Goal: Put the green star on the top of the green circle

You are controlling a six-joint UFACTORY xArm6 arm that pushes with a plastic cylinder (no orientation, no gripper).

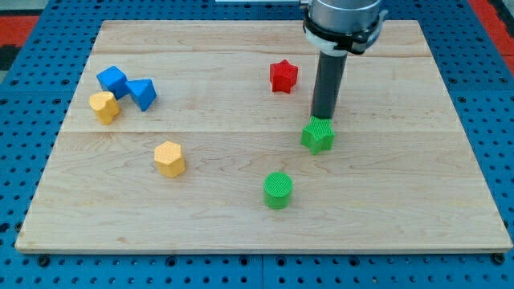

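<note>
The green star lies on the wooden board, right of centre. The green circle stands below and to the left of it, a short gap apart. My tip is at the star's upper edge, touching or almost touching it from the view's top side. The dark rod rises from there to the arm's grey end at the view's top.
A red star lies above and left of my tip. A yellow hexagon-like block sits left of centre. At the left are a blue cube, a blue triangle and a yellow block. The board's edge runs along the bottom.
</note>
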